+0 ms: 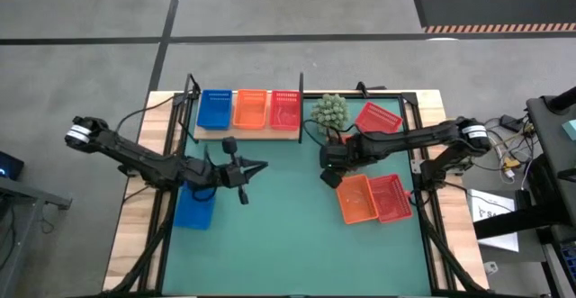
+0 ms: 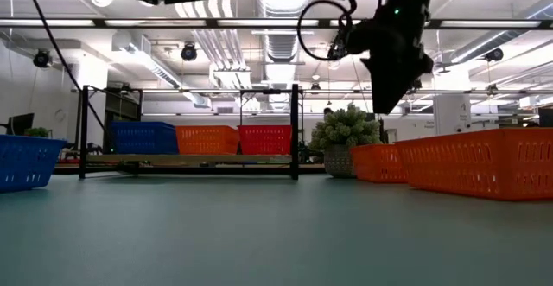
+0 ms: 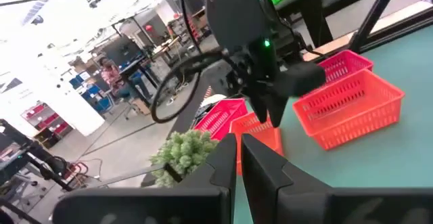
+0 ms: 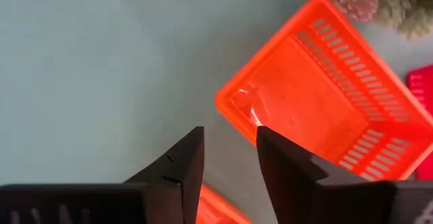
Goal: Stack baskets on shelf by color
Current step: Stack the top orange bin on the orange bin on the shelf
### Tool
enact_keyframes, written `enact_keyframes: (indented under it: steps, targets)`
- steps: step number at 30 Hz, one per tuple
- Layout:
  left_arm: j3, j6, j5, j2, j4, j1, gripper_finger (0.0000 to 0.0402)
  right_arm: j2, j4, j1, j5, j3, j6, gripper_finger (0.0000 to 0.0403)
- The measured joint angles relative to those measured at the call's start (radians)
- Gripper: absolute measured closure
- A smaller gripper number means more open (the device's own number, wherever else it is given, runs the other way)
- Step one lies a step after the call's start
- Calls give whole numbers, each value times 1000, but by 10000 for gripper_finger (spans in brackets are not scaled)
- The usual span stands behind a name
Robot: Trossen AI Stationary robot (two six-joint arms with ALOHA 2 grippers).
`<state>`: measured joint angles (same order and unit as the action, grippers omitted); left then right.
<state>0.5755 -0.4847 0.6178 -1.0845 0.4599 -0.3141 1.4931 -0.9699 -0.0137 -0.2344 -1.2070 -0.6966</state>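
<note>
The shelf at the far side carries a blue basket, an orange basket and a red basket side by side. A loose blue basket lies at the left. An orange basket lies near the plant, partly under my right arm. Another orange basket and a red basket sit at the right, and one more red basket lies at the far right. My right gripper hangs open over the mat, pointing steeply down beside the near orange basket's corner. My left gripper is shut and empty, level over the mat's middle.
A spiky green ball plant stands right of the shelf's black end post. Bare green mat stretches across the middle and near side. Wooden strips run along the table's sides.
</note>
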Motion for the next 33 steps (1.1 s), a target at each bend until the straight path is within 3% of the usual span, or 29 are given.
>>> enact_keyframes:
  steps: [6, 14, 24, 33]
  targets:
    - [-37, 34, 1, 86, -86, 0, 395, 38, 3, 15, -55, 2, -139, 249]
    - [-75, 42, 1, 144, -82, 0, 395, 75, 7, 43, -66, 3, -229, 239]
    - [-80, 34, 0, 165, -80, 0, 395, 106, 32, 82, -64, 5, -236, 241]
    - [-80, 33, 0, 164, -81, -1, 395, 154, 180, 113, -60, 11, -181, 242]
